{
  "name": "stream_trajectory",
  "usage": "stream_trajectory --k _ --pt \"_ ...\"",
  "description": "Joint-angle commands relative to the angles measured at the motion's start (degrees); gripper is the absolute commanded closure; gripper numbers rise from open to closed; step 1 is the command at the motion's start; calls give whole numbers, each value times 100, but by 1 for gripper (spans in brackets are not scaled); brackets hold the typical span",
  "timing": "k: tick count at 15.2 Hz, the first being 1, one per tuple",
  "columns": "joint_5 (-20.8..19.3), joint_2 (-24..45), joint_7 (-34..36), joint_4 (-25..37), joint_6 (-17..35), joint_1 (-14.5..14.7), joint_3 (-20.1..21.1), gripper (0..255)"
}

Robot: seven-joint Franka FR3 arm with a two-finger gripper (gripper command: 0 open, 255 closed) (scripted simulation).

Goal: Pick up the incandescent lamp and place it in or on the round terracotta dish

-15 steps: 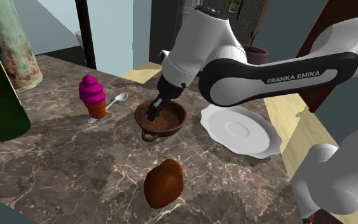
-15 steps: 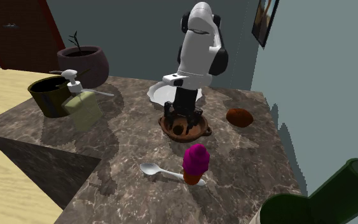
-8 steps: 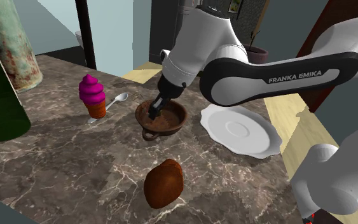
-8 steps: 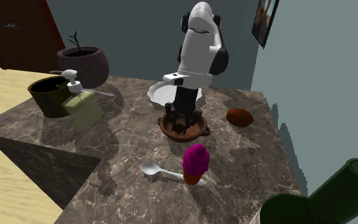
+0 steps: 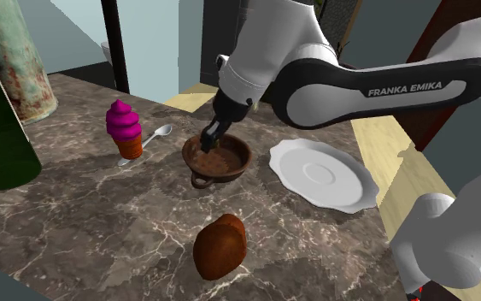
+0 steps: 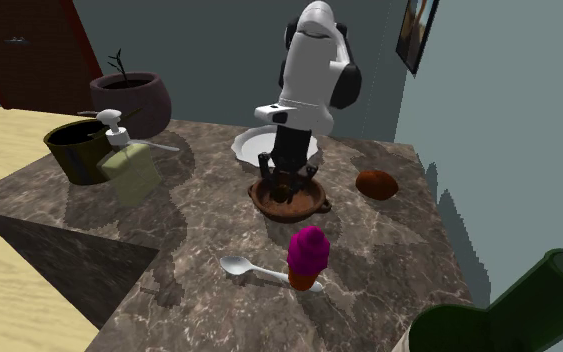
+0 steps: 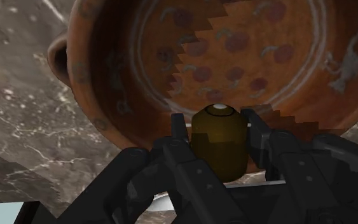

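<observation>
Black claw (image 5: pixel 208 144) just lifted a bit over the round reddish-brown terracotta dish (image 5: pixel 230 168), still clamping the stubby olive-brown lamp (image 7: pixel 217 140), so nothing's placed yet.

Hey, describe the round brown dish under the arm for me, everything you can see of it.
The dish is a round, shallow bowl, orange-brown like terracotta, with a thick rim and a small loop handle on its side. Its floor carries darker spots and a few pale marks. It sits upright on the marble counter, between the white plate and the spoon, touching neither. The end effector hangs just above it, clasping the olive-brown lamp; neither seems to touch the dish.
</observation>
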Motion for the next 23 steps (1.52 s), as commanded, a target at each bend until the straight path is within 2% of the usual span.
stream_trajectory --k 1,15,20,23 --pt "11 -5 -16 154 -161 2 0 255" --pt "46 37 -130 1197 -1160 -6 -16 255" --pt "477 -1180 -225 -138 -972 165 -130 255" --pt "478 -1198 -203 -385 -744 182 -125 255"
